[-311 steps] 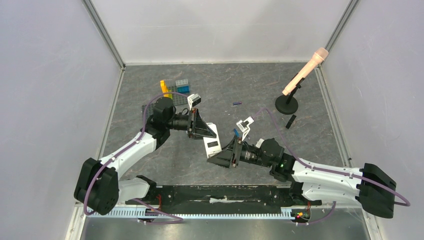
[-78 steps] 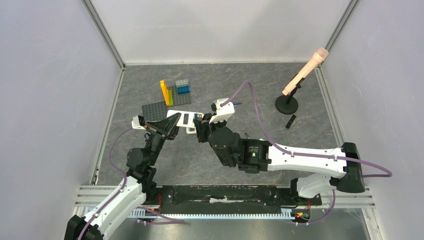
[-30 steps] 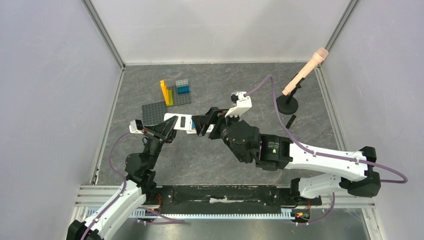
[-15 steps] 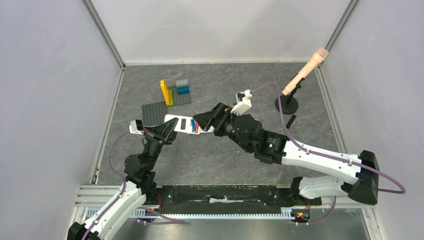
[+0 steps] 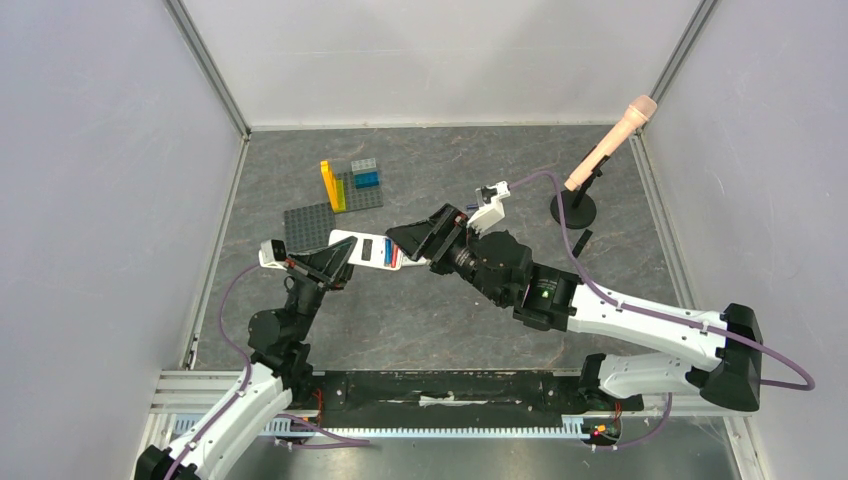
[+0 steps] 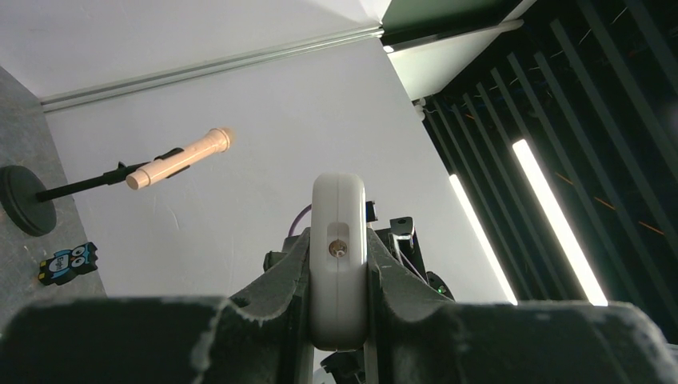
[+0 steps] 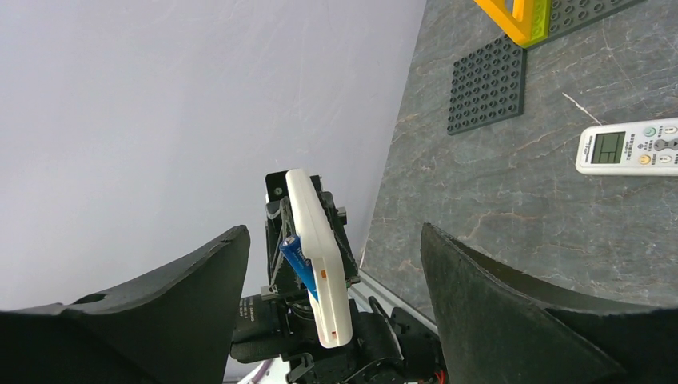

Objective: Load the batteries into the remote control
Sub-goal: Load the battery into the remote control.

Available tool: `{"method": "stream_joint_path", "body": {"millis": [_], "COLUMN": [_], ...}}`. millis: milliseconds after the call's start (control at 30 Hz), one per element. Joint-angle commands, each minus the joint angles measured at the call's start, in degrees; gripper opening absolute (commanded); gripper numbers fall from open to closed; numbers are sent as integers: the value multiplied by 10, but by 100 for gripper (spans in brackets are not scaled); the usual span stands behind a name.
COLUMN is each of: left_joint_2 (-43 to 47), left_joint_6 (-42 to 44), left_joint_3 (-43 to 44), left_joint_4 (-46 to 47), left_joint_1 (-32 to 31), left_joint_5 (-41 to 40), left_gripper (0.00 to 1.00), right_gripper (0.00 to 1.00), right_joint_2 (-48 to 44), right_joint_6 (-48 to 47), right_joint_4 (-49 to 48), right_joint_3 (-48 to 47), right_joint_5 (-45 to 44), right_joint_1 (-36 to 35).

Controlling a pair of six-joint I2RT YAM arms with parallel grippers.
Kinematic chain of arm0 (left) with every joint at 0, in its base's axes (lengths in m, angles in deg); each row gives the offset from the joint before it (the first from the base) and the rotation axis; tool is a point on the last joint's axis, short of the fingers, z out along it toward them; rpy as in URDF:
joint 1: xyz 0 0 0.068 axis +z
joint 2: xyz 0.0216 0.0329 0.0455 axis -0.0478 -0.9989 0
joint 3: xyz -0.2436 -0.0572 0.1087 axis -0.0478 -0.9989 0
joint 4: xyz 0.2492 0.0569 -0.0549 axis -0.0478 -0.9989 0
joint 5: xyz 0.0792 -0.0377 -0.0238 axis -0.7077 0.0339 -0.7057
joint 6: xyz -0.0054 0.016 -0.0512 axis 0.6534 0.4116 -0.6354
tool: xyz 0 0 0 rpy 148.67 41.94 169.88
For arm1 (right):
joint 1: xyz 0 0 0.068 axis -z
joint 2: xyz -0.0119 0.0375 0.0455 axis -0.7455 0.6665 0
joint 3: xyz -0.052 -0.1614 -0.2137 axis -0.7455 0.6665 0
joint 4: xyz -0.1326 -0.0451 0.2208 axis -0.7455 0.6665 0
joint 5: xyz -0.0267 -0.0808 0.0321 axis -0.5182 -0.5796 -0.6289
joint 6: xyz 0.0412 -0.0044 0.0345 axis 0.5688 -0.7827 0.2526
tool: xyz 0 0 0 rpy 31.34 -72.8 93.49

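Got white remote (image 5: 360, 246) clamped by one end in left gripper (image 5: 325, 264), held off the table (image 5: 450, 160) left of centre in the top view, long axis running toward the right. Confirmed from left wrist view: both pads pressed tight against the remote's sides, centre frame, remote seen edge-on

Seeing blue battery (image 5: 385, 253) and red battery (image 5: 393, 256) side by side in the open bay of that remote, near centre of the top view. Same blue cell visible in right wrist view, lower centre, lying against the remote's back; can't tell whether fully seated

Reading right gripper (image 5: 408, 243) as spread wide and holding nothing. From above, overlapping the remote's right end; can't tell contact there. In right wrist view, fingers (image 7: 160, 320) far apart at lower left and lower right, with the held remote in the gap, touching neither in that view

Also noting small dark owl-shaped object flat on the table at right of centre, just below the black stand (image 5: 573, 210) carrying a beige mic-shaped prop (image 5: 612, 140). Second remote (image 7: 630, 148) lying flat at the right edge of right wrist view. Dark baseplate (image 5: 312, 222) and yellow brick (image 5: 328, 184) up and left of centre in the top view
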Motion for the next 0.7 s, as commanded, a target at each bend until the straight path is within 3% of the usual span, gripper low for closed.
{"method": "stream_joint_path", "body": {"millis": [0,400,667], "left_joint_2": [7,10,13], "left_joint_6": [2,4,-11], "left_joint_3": [1,0,3], "left_joint_4": [20,16,20], "left_joint_1": [0,0,0], "left_joint_5": [6,8,-8], "left_gripper": [2,2,2], "right_gripper": [80,57,47], "right_joint_2": [-5,10,9], "right_joint_6": [2,4,4], "right_joint_4": [-16,-8,-7], "right_joint_3": [-12,-18,-5], "right_joint_5": [1,17,26], "right_joint_1": [1,7,8]}}
